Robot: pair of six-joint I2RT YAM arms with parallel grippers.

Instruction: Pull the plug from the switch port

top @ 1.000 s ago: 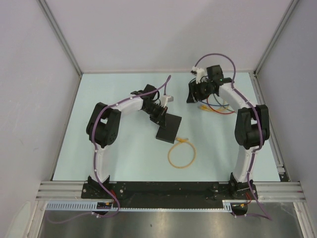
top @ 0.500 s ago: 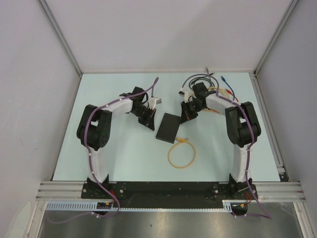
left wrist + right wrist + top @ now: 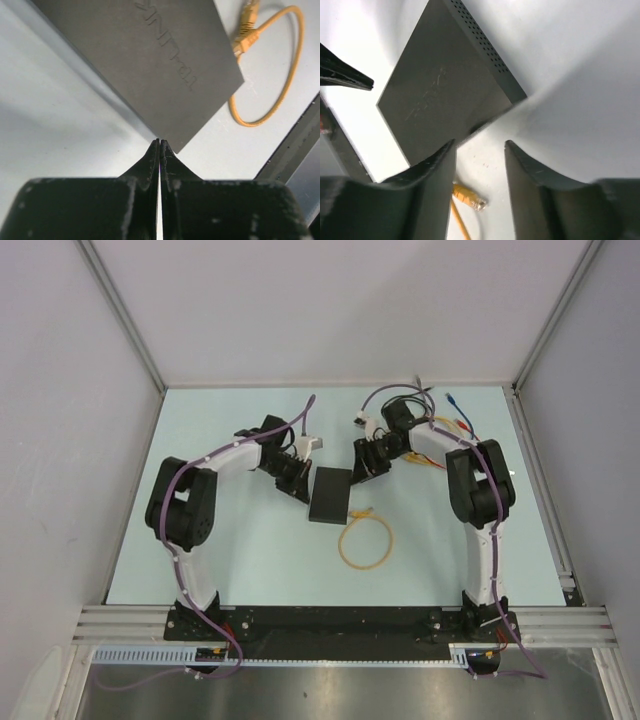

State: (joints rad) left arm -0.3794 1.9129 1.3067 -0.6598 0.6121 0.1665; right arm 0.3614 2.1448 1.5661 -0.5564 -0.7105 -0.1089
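On the pale bench (image 3: 200, 540), walled on three sides by white panels, two white-and-black arms reach in from the near edge and meet around the middle. The left arm (image 3: 215, 462) bends inward from the left, and the left fingers (image 3: 152, 161) are pressed together with no gap, their tips right at one corner of the switch (image 3: 331, 494); whether they touch it cannot be told. The right arm (image 3: 478, 480) curls in from the right, and the right fingers (image 3: 437, 172) stand spread apart at the switch's opposite side, with the orange cable's plug and bare bench showing through the gap. The switch itself lies flat on the bench between the two sets of fingers, matte black, with a row of small vent holes along one edge. A bundle of coloured wires (image 3: 452, 430) lies at the back right. Just nearer than the switch sits a looped orange cable (image 3: 365, 542), its plug (image 3: 362, 512) resting on the bench close beside the switch's near edge.
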